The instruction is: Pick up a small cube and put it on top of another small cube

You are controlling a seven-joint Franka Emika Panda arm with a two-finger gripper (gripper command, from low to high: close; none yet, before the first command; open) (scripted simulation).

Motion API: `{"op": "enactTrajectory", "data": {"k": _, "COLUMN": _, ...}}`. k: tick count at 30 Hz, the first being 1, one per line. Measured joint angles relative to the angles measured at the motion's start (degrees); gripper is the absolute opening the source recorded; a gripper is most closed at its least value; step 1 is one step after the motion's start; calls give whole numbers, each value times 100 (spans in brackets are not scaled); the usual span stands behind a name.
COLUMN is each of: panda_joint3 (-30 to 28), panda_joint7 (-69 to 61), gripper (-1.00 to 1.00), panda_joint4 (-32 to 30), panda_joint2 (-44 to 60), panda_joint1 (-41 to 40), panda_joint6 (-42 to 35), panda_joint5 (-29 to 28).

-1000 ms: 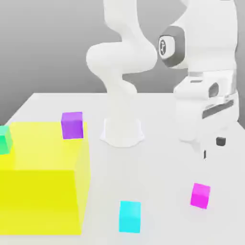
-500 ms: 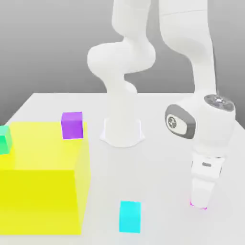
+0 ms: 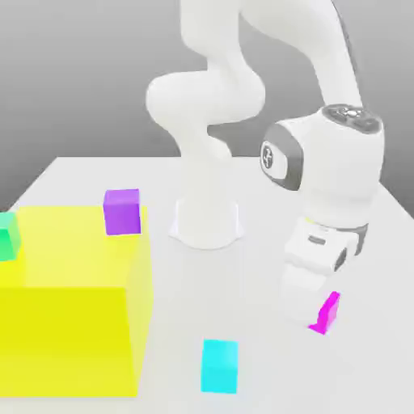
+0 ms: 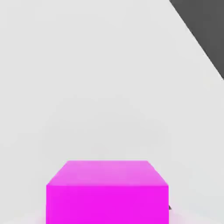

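Magenta-pink and glossy, the small cube (image 3: 327, 313) sits at the tip of the gripper (image 3: 317, 317), near the front of the white table (image 3: 267, 356) toward the exterior view's right. The gripper's fingers are closed tight on this magenta cube, which hangs tilted rather than square to the tabletop: one lower corner points down toward the exterior view's left, and only a narrow slanted face shows past the white hand. Being a cube, it has no long axis to speak of. In the hand view the same cube (image 4: 107, 192) appears close up, its top face and one side face visible against the pale table (image 4: 87, 78). Whether its lowest corner touches the table or hangs just above it cannot be told.

The green cube (image 3: 8, 236) rests on top of the large yellow block (image 3: 73, 307), at that block's far edge on the exterior view's left, well apart from the gripper. A purple cube (image 3: 122, 211) stands near the yellow block's far right corner, on top of the block. A cyan cube (image 3: 219, 366) stands upright on the table at the front, between the yellow block and the magenta cube, touching neither. The arm's white base (image 3: 206, 222) stands behind, mid-table.
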Motion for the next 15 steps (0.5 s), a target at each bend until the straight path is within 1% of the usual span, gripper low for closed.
{"op": "enactTrajectory", "data": {"k": 6, "panda_joint3": -714, "panda_joint7": 411, "gripper": -100, "panda_joint4": 836, "panda_joint2": -685, "panda_joint1": -1481, "panda_joint6": -1484, "panda_joint5": -23}}
{"op": "enactTrajectory", "data": {"k": 11, "panda_joint3": -1456, "panda_joint7": 719, "gripper": -100, "panda_joint4": 1437, "panda_joint2": -1171, "panda_joint1": -2310, "panda_joint6": -2585, "panda_joint5": -48}}
{"op": "enactTrajectory", "data": {"k": 12, "panda_joint3": -1619, "panda_joint7": 773, "gripper": -100, "panda_joint4": 1522, "panda_joint2": -1214, "panda_joint1": -2478, "panda_joint6": -2724, "panda_joint5": -49}}
{"op": "enactTrajectory", "data": {"k": 13, "panda_joint3": -1721, "panda_joint7": 792, "gripper": -100, "panda_joint4": 1505, "panda_joint2": -1183, "panda_joint1": -2579, "panda_joint6": -2684, "panda_joint5": -34}}
{"op": "enactTrajectory", "data": {"k": 15, "panda_joint3": -1818, "panda_joint7": 773, "gripper": -100, "panda_joint4": 1313, "panda_joint2": -1027, "panda_joint1": -2659, "panda_joint6": -2348, "panda_joint5": 13}}
